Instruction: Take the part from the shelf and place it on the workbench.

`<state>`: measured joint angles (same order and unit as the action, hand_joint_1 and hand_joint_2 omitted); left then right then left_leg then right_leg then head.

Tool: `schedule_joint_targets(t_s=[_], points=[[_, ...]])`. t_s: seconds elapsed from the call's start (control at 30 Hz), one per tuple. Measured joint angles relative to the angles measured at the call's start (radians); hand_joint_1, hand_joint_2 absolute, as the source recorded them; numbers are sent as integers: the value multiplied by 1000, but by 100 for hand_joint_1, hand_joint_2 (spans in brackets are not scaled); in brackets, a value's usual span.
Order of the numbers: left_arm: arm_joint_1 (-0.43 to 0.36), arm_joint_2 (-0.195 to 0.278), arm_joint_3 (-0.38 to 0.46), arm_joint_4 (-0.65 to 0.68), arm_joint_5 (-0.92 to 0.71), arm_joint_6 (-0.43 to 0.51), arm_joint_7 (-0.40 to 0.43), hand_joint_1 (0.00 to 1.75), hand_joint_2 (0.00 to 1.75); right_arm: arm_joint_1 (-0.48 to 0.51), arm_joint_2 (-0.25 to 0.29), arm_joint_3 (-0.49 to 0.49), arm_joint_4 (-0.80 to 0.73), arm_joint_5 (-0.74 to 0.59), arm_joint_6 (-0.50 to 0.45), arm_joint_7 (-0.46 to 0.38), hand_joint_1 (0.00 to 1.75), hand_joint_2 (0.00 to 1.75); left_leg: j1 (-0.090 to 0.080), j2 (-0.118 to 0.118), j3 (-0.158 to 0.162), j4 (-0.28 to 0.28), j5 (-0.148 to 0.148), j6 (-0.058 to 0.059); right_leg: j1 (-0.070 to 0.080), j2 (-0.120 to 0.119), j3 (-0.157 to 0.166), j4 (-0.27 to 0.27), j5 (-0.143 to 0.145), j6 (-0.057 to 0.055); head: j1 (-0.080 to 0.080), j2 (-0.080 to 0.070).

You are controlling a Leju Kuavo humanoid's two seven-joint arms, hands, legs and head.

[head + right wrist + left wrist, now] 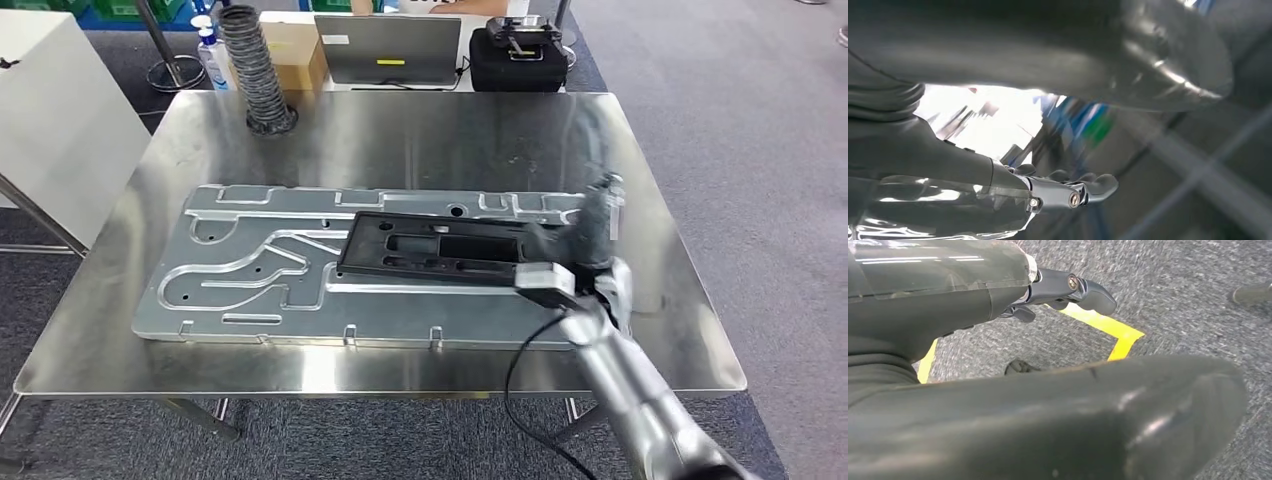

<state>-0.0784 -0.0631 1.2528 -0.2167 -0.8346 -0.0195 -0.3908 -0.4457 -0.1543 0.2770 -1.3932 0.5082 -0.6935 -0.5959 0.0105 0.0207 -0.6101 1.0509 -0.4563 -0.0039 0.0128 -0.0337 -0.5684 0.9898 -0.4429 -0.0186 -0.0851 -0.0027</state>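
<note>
Right hand at the black part's end

Lower right of the head view: the right hand (598,222) is open at the end of the black part (440,248) lying on the metal plate (250,270); the left hand (1068,290) hangs over the floor, grasp unclear.

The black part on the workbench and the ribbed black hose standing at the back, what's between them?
In the head view, between the black part and the hose lie the far edge of the big aluminium plate and bare workbench top.

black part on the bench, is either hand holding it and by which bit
The right hand is open at the black part's right end, not holding it, over the metal plate. The left hand holds nothing.
</note>
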Motion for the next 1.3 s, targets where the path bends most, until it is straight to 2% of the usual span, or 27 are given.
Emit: schedule_joint_targets(t_s=[0.03, 0.1, 0.17, 0.2, 0.27, 0.33, 0.4, 0.47, 0.5, 0.57, 0.63, 0.67, 0.7, 0.73, 0.77, 0.83, 0.87, 0.9, 0.97, 1.0, 1.03, 1.07, 1.13, 1.17, 1.2, 1.23, 1.3], points=[[4, 1, 6, 0, 4, 0, -1, 0, 0, 66, 7, -74, -72, 7, 4, -15, 0, 0, 0, -3, -15, 41, -30, -2, -3, 5, 3, -4, 3, -4, 0, 0], [10, 2, 16, 0, 8, 2, -2, 0, 0, 189, 9, -193, -184, 20, 15, -33, 0, 0, 1, -9, -65, 177, -107, -7, -3, 17, 2, -4, 3, -7, 0, 0], [12, 3, 25, 0, 12, 6, 1, 0, 0, 297, 8, -284, -261, 30, 20, -39, 0, 0, 2, -10, -96, 267, -139, -11, -5, 33, 0, -1, 2, -7, 0, 0], [13, 3, 29, 0, 15, 9, 3, 0, 0, 350, 8, -324, -291, 28, 19, -41, 0, 0, 2, -10, -84, 252, -125, -12, -6, 41, 0, 1, 1, -5, 0, 0], [13, 3, 35, 0, 18, 12, 5, 0, 0, 461, 14, -398, -342, 9, 19, -48, 0, 0, 4, -18, -13, 123, -63, -11, -11, 55, 0, 9, -3, 3, 0, 0], [13, 3, 41, 0, 18, 12, 5, 0, 0, 542, 28, -464, -377, -13, 19, -53, 0, 0, 4, -35, 47, 5, -27, -8, -12, 69, -7, 24, -7, 13, 0, 0], [12, 3, 47, 0, 18, 13, 6, 0, 0, 592, 44, -512, -401, -13, 25, -53, 0, 0, 0, -40, 59, -20, -26, 0, -13, 81, -16, 31, -3, 24, 0, 0], [10, 3, 49, 0, 14, 14, 5, 0, 0, 646, 64, -549, -418, 2, 33, -52, 0, 0, -2, -31, 57, -24, -18, 16, -17, 84, -20, 33, -4, 35, 0, 0], [9, 2, 49, 0, 10, 15, 4, 0, 0, 672, 80, -571, -425, 10, 39, -52, 0, 0, -1, -28, 54, -27, -12, 25, -18, 77, -25, 47, -20, 39, 0, 0], [9, 3, 49, 0, 2, 16, 2, 0, 0, 710, 122, -617, -437, 26, 60, -53, 0, 0, -2, -19, 43, -32, 0, 38, -20, 57, -55, 130, -91, 46, 0, 0], [11, 6, 49, 0, -6, 14, 1, 0, 0, 736, 176, -666, -443, 45, 96, -54, 0, 0, -6, -10, 26, -32, 11, 42, -21, 47, -97, 257, -169, 50, 0, 0], [11, 7, 49, 0, -9, 13, 1, 0, 0, 747, 206, -690, -444, 55, 118, -54, 0, 0, -8, -6, 16, -31, 18, 42, -22, 46, -104, 296, -186, 50, 0, 0], [12, 8, 49, 0, -12, 12, 1, 0, 0, 755, 238, -716, -444, 65, 142, -54, 0, 0, -9, -3, 7, -31, 25, 41, -22, 45, -92, 300, -182, 49, 0, 0], [11, 9, 49, 0, -14, 11, 1, 0, 0, 759, 270, -741, -444, 74, 165, -54, 0, 0, -10, 0, -3, -31, 32, 39, -21, 45, -61, 264, -160, 46, 0, 0], [10, 9, 48, 0, -15, 10, 2, 0, 0, 761, 302, -768, -443, 81, 187, -54, 0, 0, -11, 2, -12, -31, 39, 37, -20, 41, -11, 195, -133, 42, 0, 0], [9, 9, 48, 0, -18, 10, 4, 0, 0, 758, 366, -823, -438, 91, 224, -54, 0, 0, -11, 5, -22, -32, 55, 29, -10, 30, 85, 47, -105, 32, 0, 0], [8, 9, 48, 0, -19, 10, 4, 0, 0, 756, 396, -847, -431, 98, 237, -54, 0, 0, -9, 6, -22, -34, 63, 23, -4, 25, 113, 2, -100, 26, 0, 0], [7, 8, 47, 0, -21, 10, 5, 0, 0, 751, 420, -868, -420, 106, 249, -54, 0, 0, -7, 7, -20, -37, 70, 17, 1, 22, 121, -15, -100, 21, 0, 0], [7, 8, 47, 0, -23, 11, 6, 0, 0, 740, 453, -907, -386, 122, 268, -54, 0, 0, -4, 8, -19, -42, 82, 4, 3, 23, 115, -22, -79, 8, 0, 0], [6, 8, 47, 0, -23, 12, 6, 0, 0, 731, 461, -925, -364, 126, 280, -54, 0, 0, -4, 5, -24, -36, 71, 0, 1, 24, 108, -29, -66, 2, 0, 0], [7, 8, 47, 0, -24, 13, 7, 0, 0, 722, 465, -943, -336, 128, 293, -54, 0, 0, -4, 0, -32, -14, 40, -3, -1, 25, 99, -35, -51, -4, 0, 0], [8, 8, 47, 0, -24, 14, 8, 0, 0, 711, 467, -962, -303, 129, 307, -54, 0, 0, -4, -5, -45, 28, -7, -5, -3, 26, 87, -40, -36, -8, 0, 0], [10, 6, 47, 0, -25, 16, 10, 0, 0, 689, 465, -1003, -225, 126, 330, -54, 0, 0, -3, -12, -70, 151, -106, -8, -1, 28, 58, -39, -13, -11, 0, 0], [10, 6, 47, 0, -26, 17, 11, 0, 0, 679, 465, -1023, -182, 119, 338, -54, 0, 0, -2, -12, -75, 204, -126, -10, -1, 29, 41, -36, -2, -11, 0, 0], [10, 5, 47, 0, -27, 19, 12, 0, 0, 668, 464, -1044, -136, 109, 344, -54, 0, 0, -1, -12, -67, 232, -121, -12, -1, 29, 23, -32, 8, -9, 0, 0], [10, 5, 47, 0, -28, 20, 14, 0, 0, 658, 464, -1065, -88, 98, 347, -54, 0, 0, 0, -12, -42, 224, -99, -13, -2, 30, 4, -26, 19, -7, 0, 0], [9, 5, 47, 0, -30, 22, 16, 0, 0, 639, 464, -1100, -1, 85, 343, -54, 0, 0, 3, -14, 56, 111, -61, -15, -4, 33, -34, -8, 35, 1, 0, 0]])
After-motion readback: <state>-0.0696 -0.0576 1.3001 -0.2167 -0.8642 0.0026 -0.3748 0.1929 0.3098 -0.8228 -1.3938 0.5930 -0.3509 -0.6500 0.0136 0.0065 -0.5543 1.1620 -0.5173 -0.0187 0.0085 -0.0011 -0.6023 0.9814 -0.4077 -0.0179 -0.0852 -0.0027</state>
